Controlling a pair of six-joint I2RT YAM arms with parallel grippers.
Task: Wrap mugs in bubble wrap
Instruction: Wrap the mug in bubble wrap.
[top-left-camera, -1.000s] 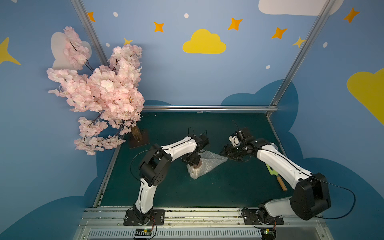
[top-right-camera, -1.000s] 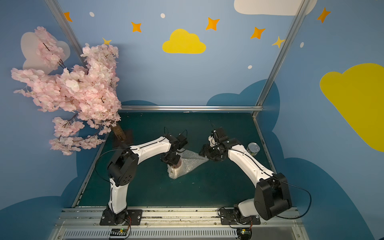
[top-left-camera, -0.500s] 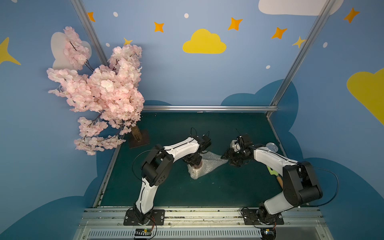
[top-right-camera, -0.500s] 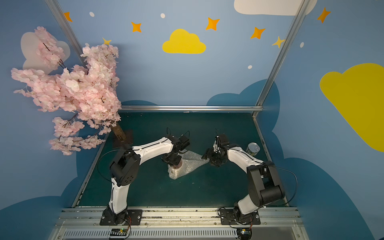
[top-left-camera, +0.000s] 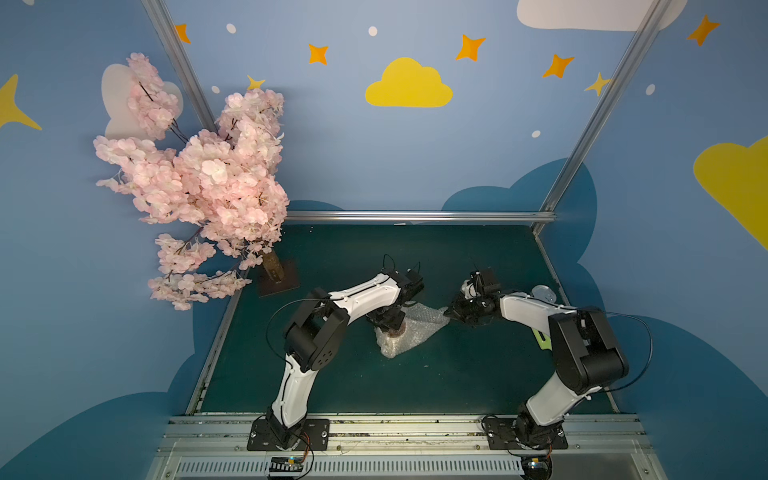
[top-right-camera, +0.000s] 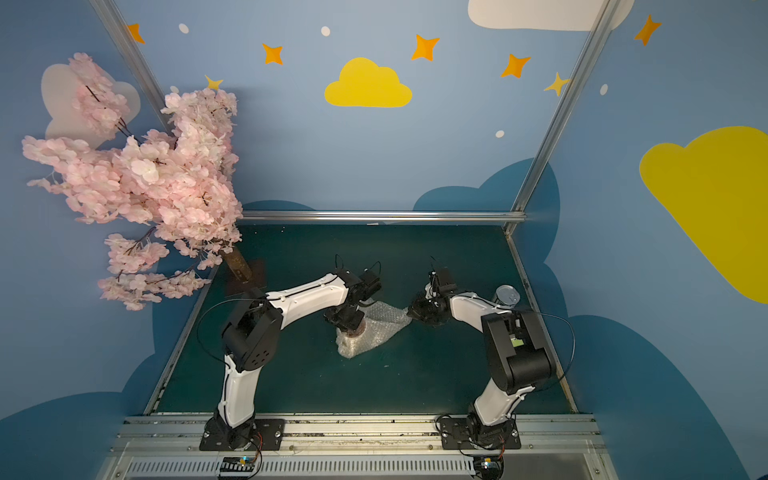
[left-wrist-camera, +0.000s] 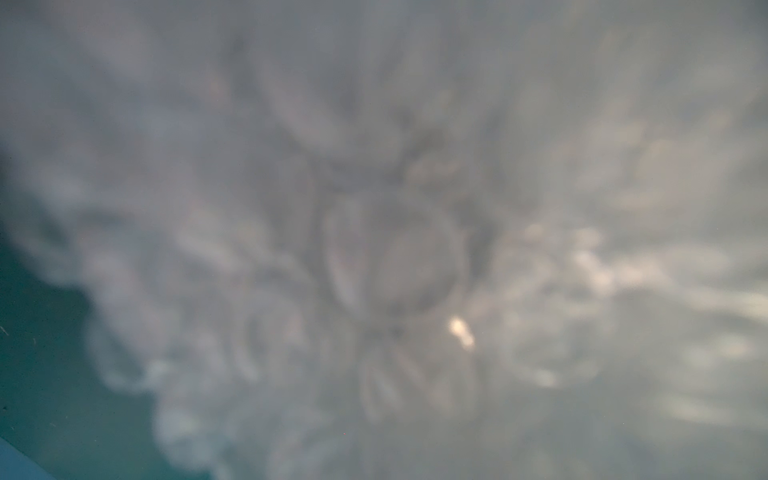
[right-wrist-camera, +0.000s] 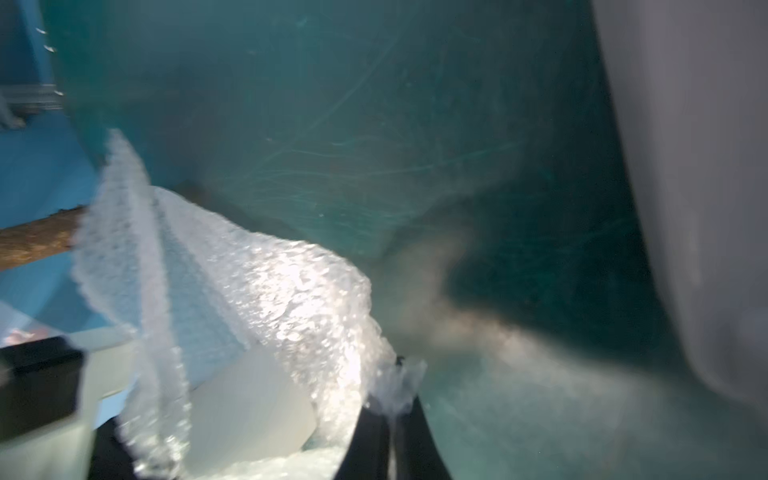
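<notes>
1. Risk of losing the corner: right tool (right-wrist-camera: 390, 401) clamped on only a thin edge of the bubble wrap (top-left-camera: 417, 328); likely cause, a sharp tug.
2. Risk of tipping or dragging the mug (top-left-camera: 394, 331) by pulling the flap sideways; left tool (top-left-camera: 388, 322) closed down, planted at the mug's mouth, with any hold there impossible to tell.
3. Risk of loosening layers already gathered, through slack in the flap.
4. Middle of the desk (top-left-camera: 415, 386): mug seemingly upright, reddish rim barely showing, swathed in whitish crumpled wrap, one flap stretched toward the right tool.
</notes>
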